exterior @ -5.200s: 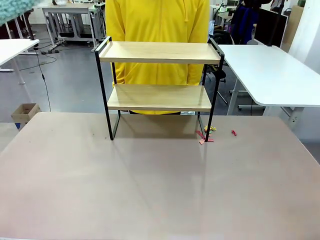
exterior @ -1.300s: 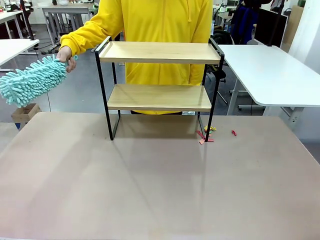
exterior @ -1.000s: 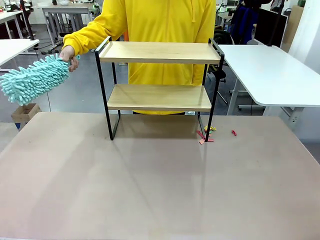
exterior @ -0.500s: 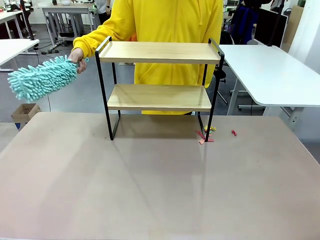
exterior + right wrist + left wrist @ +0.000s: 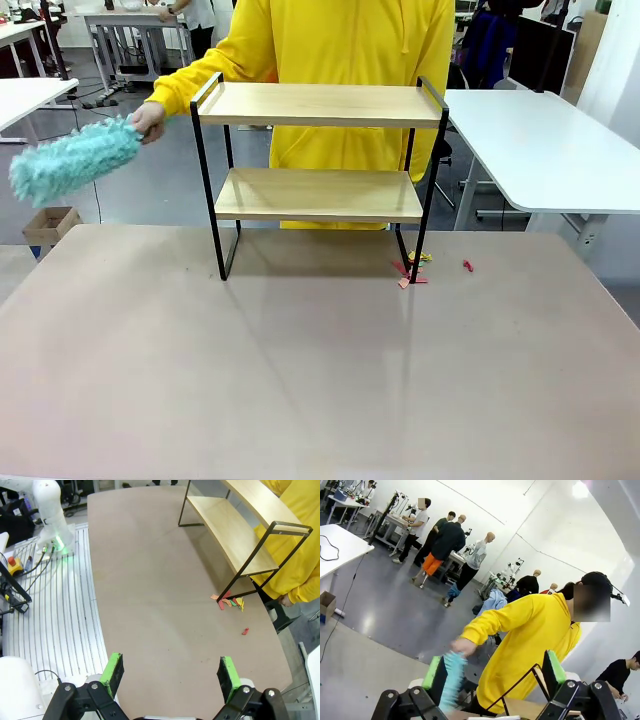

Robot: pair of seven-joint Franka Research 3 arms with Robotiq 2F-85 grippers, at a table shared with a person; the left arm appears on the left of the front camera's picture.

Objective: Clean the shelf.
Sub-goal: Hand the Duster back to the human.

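Small two-tier shelf with black metal frame and light wooden boards (image 5: 318,165) stands at the far edge of the beige bench (image 5: 300,380), well ahead of both sets of jaws, person in yellow top right behind it. Person's hand (image 5: 148,120) holds a fluffy turquoise duster (image 5: 72,160) out to the side of the top board, not touching it.

Risks, judged: a hard sweep could shove or tip the light shelf, since nothing braces it; dust could fall onto the lower board if the order is wrong; the small red and yellow scraps (image 5: 412,270) by the shelf's foot could get missed.

Left gripper (image 5: 494,674) has its jaws apart, empty, raised and aimed at the person; the duster (image 5: 451,680) shows blurred between the pads. Right gripper (image 5: 170,674) has its jaws apart, empty, high over the bench.

Right wrist view shows the shelf (image 5: 240,525) from the side, plus a lone red scrap (image 5: 245,630) and the other arm's base (image 5: 50,517). Front view alone gives duster-to-shelf spacing.
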